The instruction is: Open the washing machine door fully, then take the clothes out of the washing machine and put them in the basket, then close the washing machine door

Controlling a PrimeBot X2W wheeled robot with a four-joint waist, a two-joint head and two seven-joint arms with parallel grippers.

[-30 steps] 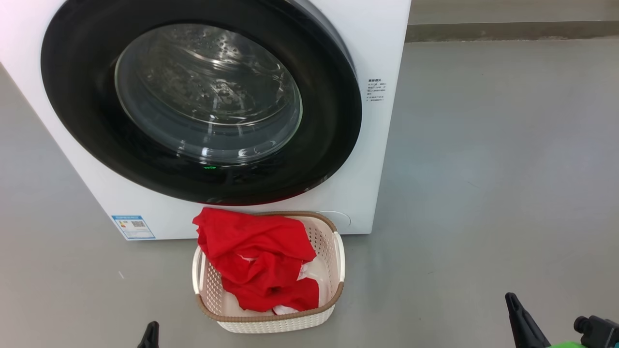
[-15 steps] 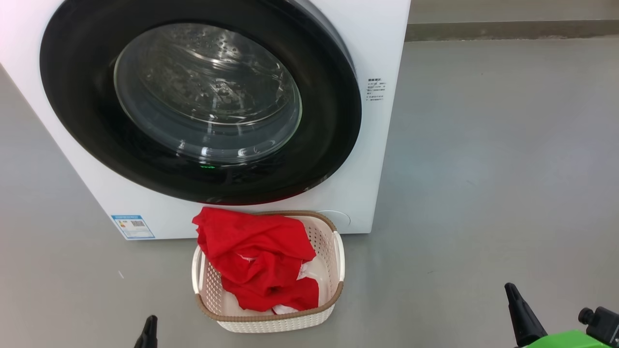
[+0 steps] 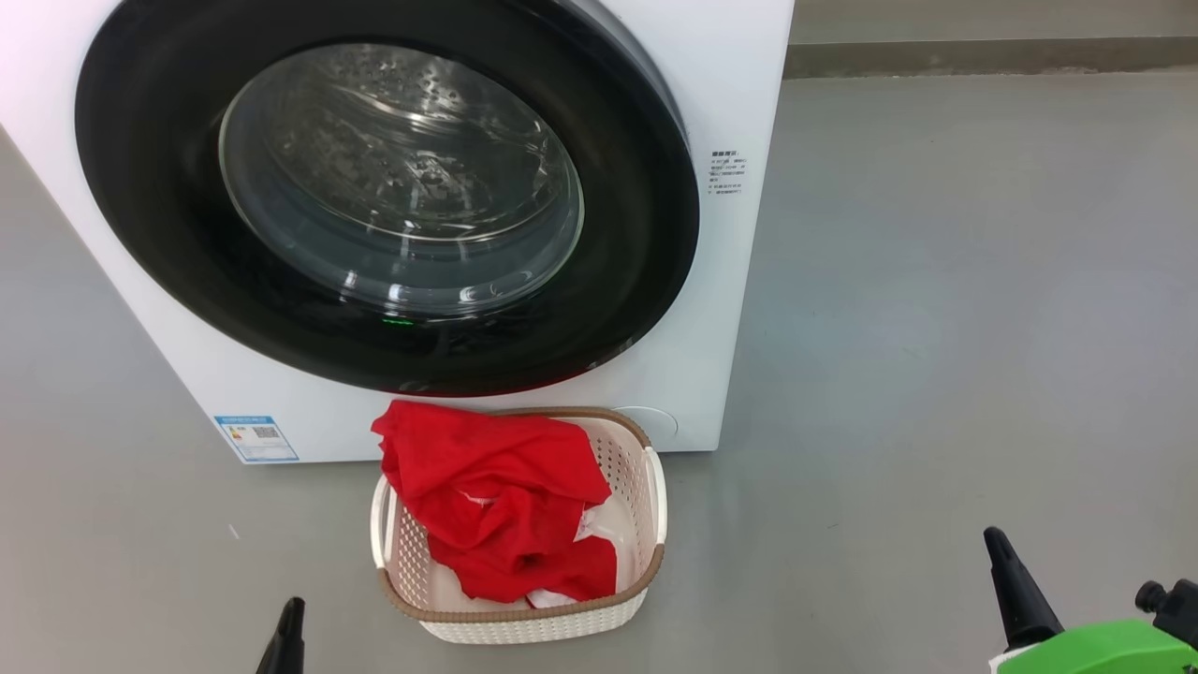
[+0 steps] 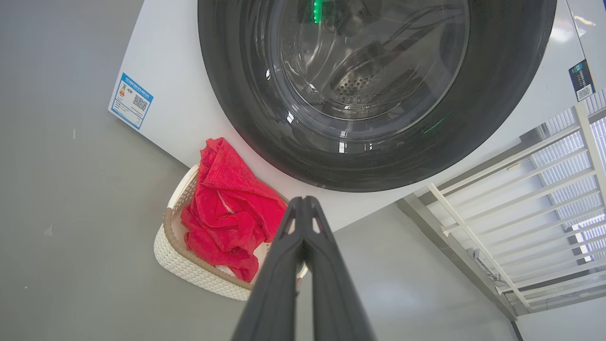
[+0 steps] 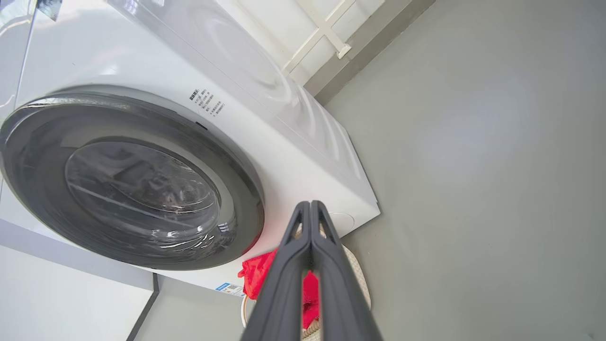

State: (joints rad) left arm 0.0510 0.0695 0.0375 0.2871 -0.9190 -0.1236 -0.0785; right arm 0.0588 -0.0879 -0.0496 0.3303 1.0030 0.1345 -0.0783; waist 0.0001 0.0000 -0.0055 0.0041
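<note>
On the grey floor [image 3: 936, 328] in front of the washer [image 3: 721, 365] sat the basket [image 3: 524, 625], its far rim just beside the machine's white front and below the door [image 3: 627, 281]. The clothes [image 3: 496, 487], red with some white showing, lay heaped inside it, one red fold hanging over the far left corner of the rim. The door lay flat against the washer's front, its glossy black rim round a clear domed window [image 3: 402, 178] through which the perforated steel drum [image 4: 355, 87] could be made out, with a small green light reflected low on the rim. A blue label [image 3: 255, 438] was stuck low on the washer's left, and a round flap [image 3: 652, 421] sat low at its right, just behind the basket's corner. The left pincer [image 4: 303, 202] was clenched, its two dark fingers pressed together at the tips with nothing between them; in the head view it rose from the bottom edge, left of the basket and apart from it. The right pincer [image 5: 310, 204] was likewise clenched and empty, standing well to the right of the basket over bare floor, with a green cover [image 3: 1095, 651] at its base. A white railing [image 4: 521, 189] stood beside the washer in the left wrist view.
</note>
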